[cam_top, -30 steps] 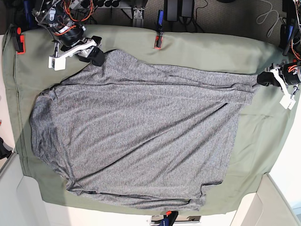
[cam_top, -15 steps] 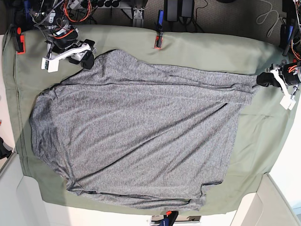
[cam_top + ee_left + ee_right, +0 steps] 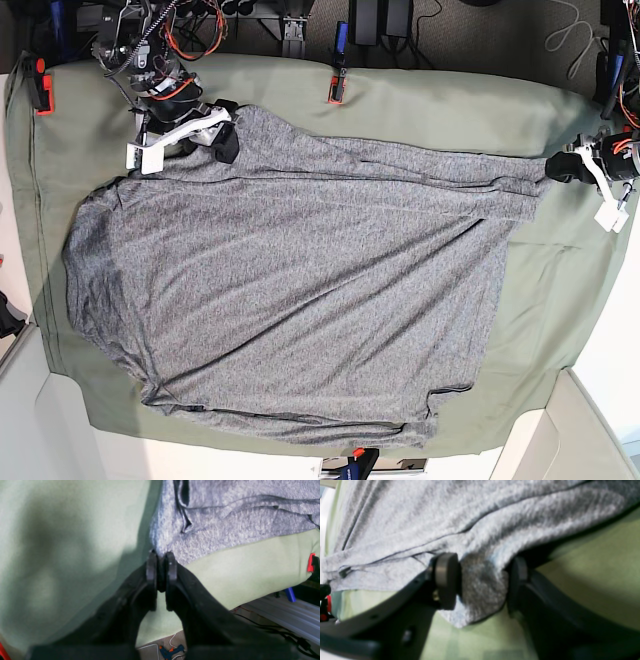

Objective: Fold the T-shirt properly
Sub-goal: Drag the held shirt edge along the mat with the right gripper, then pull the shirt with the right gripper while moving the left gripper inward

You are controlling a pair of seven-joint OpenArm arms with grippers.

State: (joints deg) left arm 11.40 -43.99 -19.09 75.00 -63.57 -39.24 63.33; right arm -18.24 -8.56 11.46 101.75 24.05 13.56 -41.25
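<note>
1. Your right arm reaches in from the far left corner of the worktop [image 3: 450, 105] in the base view. Its right pincer [image 3: 222, 140] is angled down onto the far left part of the T-shirt [image 3: 300, 290].
2. Your left arm comes in low from the right edge. Its left pincer [image 3: 560, 168] points left at the shirt's right tip.
3. In the left wrist view the left pincer [image 3: 161, 565] has its pads pressed nearly together. A pinch of the grey knit [image 3: 225, 522] is clamped between them, so it has firm hold of the T-shirt.
4. In the right wrist view the right pincer [image 3: 482, 580] stands partly open. A bunched fold of the T-shirt [image 3: 480, 525] fills the gap. The left pad touches the cloth, but you cannot tell whether the right one presses it, so a true grip is not certain.
5. The T-shirt lies spread over the olive-green cloth [image 3: 520, 300] that covers the worktop. It is wide at the near left and narrows to a stretched point at the right, where the left pincer holds it.
6. Both wrist views are soft and blurred, and each pincer's base is cut off at the bottom edge.
7. A red clamp [image 3: 335, 88] grips the cloth at the far edge.
</note>
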